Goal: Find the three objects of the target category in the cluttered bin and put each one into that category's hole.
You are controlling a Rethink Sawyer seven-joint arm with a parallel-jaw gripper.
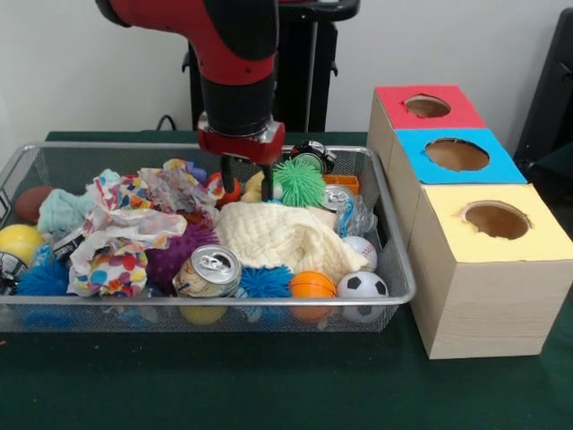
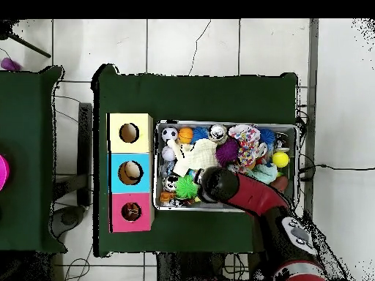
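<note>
Claw: my gripper [image 1: 247, 182] hangs inside the wire bin [image 1: 394, 260] toward its back, two dark fingers [image 1: 228, 176] pointing down with a gap between them, so I read it as released and fully open.
Held: nothing that I can see; the gap between the fingers looks empty.
Contact: the finger tips sit just beside the green spiky ball [image 1: 298, 182], on its left in the front view; I cannot tell whether they touch it or the orange and yellow bits below them.
Below the claw: a cream cloth [image 1: 285, 236] heaped in the middle of the bin.
Front of bin: a drink can [image 1: 207, 272] standing upright, a blue spiky ball [image 1: 265, 280], an orange ball [image 1: 312, 285] and a small football [image 1: 363, 286] along the front wall.
Left of bin: dotted crumpled paper [image 1: 121, 235] over a purple spiky ball [image 1: 175, 254].
Boxes: red box [image 1: 421, 107], blue box [image 1: 458, 154] and yellow box [image 1: 497, 221] stand in a row beside the bin, each with a round hole on top.
Overhead: my arm [image 2: 245, 192] covers the claw.
</note>
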